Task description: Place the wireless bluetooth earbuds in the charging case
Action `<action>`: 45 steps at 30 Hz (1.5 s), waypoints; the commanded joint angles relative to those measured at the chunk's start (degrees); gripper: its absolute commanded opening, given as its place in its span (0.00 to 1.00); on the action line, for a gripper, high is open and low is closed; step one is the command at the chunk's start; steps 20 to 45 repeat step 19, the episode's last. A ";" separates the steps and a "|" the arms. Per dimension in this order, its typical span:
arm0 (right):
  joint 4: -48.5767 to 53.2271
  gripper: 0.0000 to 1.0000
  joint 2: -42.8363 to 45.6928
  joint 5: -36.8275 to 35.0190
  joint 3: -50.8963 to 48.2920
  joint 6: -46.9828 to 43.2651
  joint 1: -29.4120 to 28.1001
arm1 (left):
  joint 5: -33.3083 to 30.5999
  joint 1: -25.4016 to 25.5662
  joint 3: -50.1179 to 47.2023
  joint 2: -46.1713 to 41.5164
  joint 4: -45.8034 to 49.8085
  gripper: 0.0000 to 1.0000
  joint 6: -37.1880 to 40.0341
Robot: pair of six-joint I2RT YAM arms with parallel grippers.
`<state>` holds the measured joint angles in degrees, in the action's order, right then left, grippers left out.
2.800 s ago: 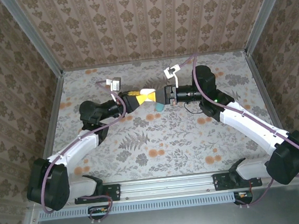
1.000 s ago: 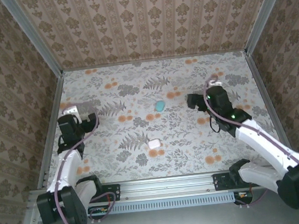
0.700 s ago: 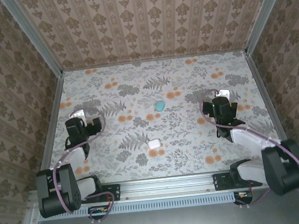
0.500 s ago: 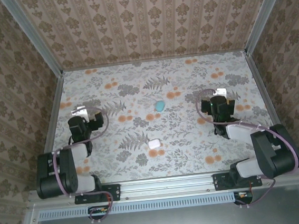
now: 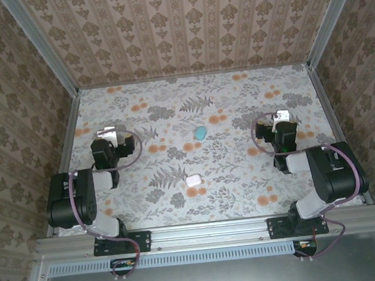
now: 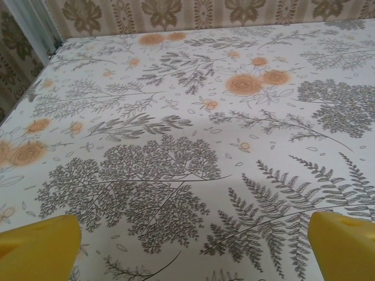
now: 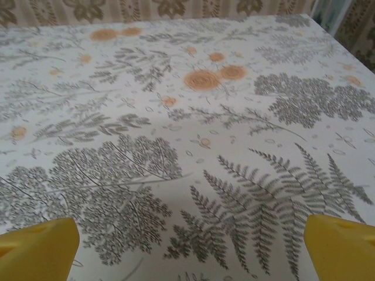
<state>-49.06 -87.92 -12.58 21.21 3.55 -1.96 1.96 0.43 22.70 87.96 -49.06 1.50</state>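
Observation:
A teal pebble-shaped charging case (image 5: 201, 132) lies shut on the flowered table, near the middle. A second, whitish case (image 5: 192, 180) lies nearer the front. The earbuds are out of view. My left gripper (image 5: 113, 149) sits low over the table's left side, well apart from both cases. My right gripper (image 5: 276, 134) mirrors it on the right side. In the left wrist view the gripper (image 6: 193, 249) is open, yellow fingertips (image 6: 41, 246) wide apart over bare cloth. The right gripper (image 7: 190, 249) is open in its wrist view too, with nothing between its yellow fingertips (image 7: 340, 246).
Patterned walls close the table (image 5: 246, 194) in at the back and both sides, with metal posts at the corners (image 5: 76, 91). Both arms are folded back close to their bases at the front rail (image 5: 209, 231).
Both arms have pulled back from the middle and folded toward their bases, the grippers swinging outward. The teal case has stayed in place; the whitish one, earlier between the grippers, now lies on the table nearer the front.

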 commanded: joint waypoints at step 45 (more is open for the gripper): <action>-1.21 1.00 0.07 4.14 1.60 -0.91 0.11 | -1.31 0.35 0.69 -0.08 0.89 1.00 1.84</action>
